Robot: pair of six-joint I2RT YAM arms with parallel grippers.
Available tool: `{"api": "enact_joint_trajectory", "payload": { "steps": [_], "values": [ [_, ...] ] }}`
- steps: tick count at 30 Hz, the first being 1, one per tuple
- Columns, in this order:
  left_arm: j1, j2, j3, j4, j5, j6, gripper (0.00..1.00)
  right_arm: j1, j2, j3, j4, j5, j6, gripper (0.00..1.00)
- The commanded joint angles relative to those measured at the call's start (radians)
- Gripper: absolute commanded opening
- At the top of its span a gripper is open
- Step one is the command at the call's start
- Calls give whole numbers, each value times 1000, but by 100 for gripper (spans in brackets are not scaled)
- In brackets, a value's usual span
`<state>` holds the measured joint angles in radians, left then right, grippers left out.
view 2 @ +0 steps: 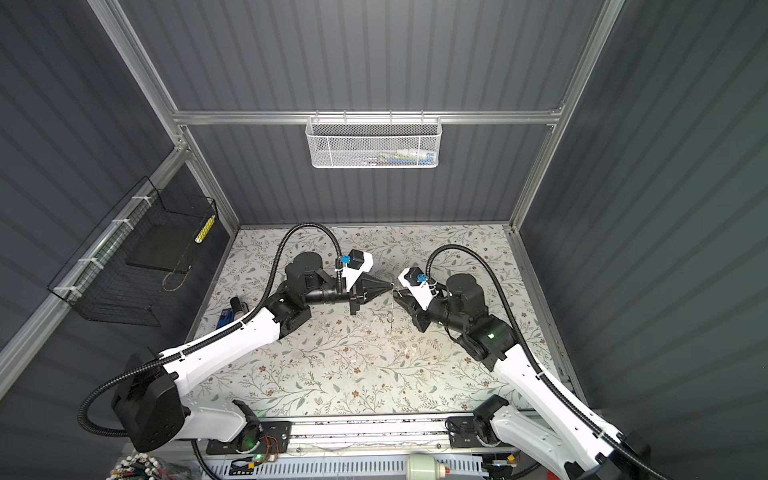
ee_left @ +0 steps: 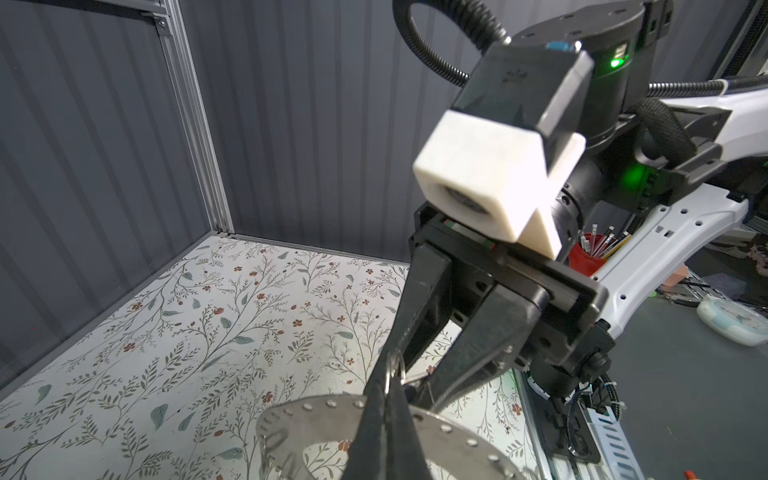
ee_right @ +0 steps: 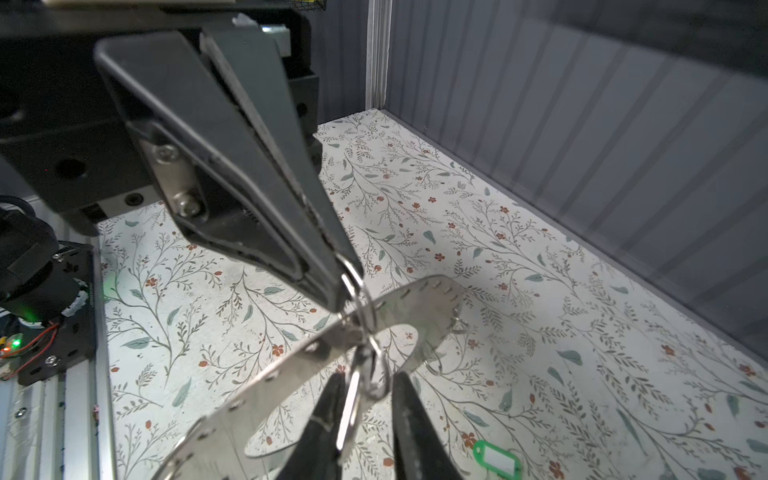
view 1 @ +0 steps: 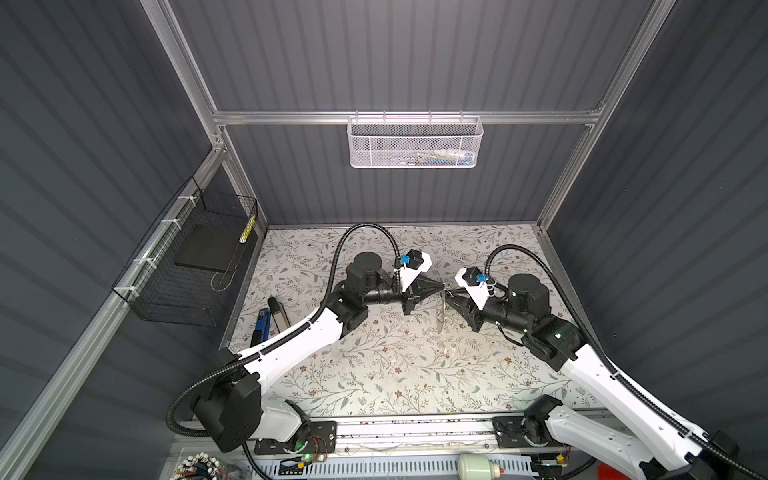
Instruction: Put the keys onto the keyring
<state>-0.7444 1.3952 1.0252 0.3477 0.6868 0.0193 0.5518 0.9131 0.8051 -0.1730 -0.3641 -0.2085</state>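
No words, numbers or brand names can be read in any view. The black camera housing on my right wrist carries one small raised mark (too blurred to make out as a letter or logo). The green key tag, lying flat on the floral tabletop, has a white label window, and I can read no writing on it.

White arm shells, black joints, corrugated black cables, green LEDs
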Motion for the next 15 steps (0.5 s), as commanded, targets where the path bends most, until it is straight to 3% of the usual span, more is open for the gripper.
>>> {"api": "enact_joint_trajectory", "payload": {
  "steps": [1, 15],
  "values": [
    [8, 8, 32, 72, 1, -30, 0, 3, -8, 33, -17, 15, -41, 24],
    [7, 16, 15, 121, -10, -48, 0, 3, 0, 55, -29, 48, -82, 0]
  ]
}}
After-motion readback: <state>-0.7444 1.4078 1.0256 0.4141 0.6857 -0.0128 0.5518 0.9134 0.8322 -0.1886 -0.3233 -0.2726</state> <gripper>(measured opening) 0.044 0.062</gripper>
